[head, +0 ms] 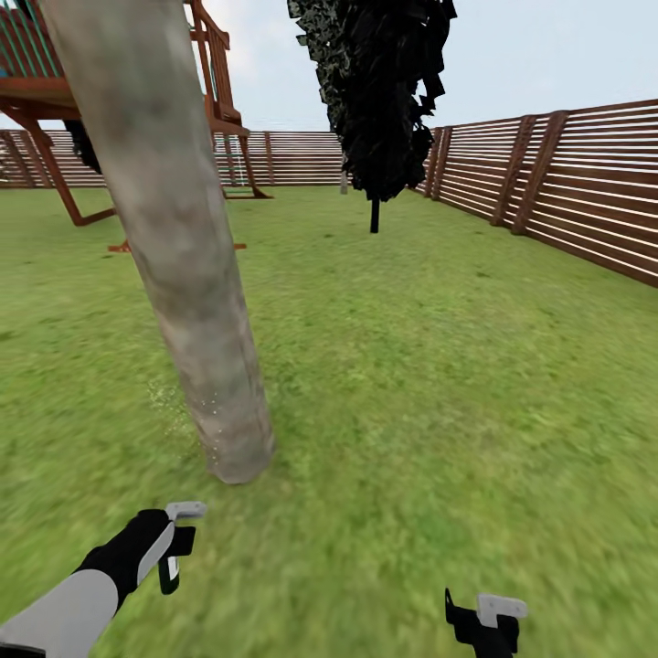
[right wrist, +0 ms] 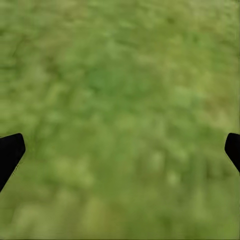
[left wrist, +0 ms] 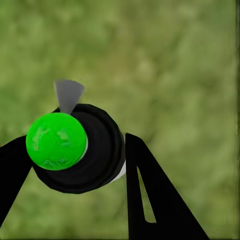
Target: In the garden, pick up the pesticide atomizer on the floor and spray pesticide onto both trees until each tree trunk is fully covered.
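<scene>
Black and green mark the pesticide atomizer (left wrist: 75, 147), a round black bottle with a bright green cap and a small grey nozzle, clamped between the two dark fingers of the left pincer (left wrist: 75, 165) above the rough green grass floor (left wrist: 175, 65). It reads as a light, rigid, smooth-walled bottle; the hold across its round body looks apt, since the cap and nozzle stay free. The left wrist view shows this grip; the head view places the left pincer (head: 175, 546) near the base of the thick mottled beige-grey tree trunk (head: 178, 238), with pale specks at the trunk's foot. The right pincer (right wrist: 120, 150) is spread wide and empty over grass; it appears low in the head view (head: 489, 621).
</scene>
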### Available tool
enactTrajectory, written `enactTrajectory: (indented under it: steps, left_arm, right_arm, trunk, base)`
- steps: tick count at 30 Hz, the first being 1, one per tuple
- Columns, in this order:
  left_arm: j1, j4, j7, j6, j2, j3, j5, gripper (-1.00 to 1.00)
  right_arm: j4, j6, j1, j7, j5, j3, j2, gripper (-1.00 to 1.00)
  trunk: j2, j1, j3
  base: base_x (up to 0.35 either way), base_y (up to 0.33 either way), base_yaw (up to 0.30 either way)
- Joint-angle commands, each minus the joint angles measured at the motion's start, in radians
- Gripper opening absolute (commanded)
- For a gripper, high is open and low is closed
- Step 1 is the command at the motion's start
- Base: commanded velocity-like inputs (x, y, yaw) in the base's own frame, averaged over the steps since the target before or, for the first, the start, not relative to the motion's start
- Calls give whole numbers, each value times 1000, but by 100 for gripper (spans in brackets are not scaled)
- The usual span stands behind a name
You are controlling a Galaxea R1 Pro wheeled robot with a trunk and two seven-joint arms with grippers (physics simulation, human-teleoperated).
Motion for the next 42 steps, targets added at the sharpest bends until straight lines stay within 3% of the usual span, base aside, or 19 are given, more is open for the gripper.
enactTrajectory:
  steps: [1, 15, 29, 42]
  left_arm:
    - [0, 0, 0, 0, -3, 0, -3, -100]
    - [0, -2, -2, -1, -6, 1, -1, -100]
    - [0, -2, 3, -3, -6, 1, -1, -100]
    - [0, -2, 3, -3, -6, 2, -1, -100]
  right_arm:
    - [0, 0, 0, 0, 0, 0, 0, 100]
    - [0, 0, 0, 0, 0, 0, 0, 100]
    - [0, 0, 0, 0, 0, 0, 0, 100]
    - [0, 0, 0, 0, 0, 0, 0, 100]
  trunk:
    - [0, 0, 0]
    - [0, 0, 0]
    - [0, 0, 0]
    - [0, 0, 0]
  base:
    - [3, -120, 79]
    - [0, -264, 6]
    - [40, -271, 237]
    - [93, -271, 17]
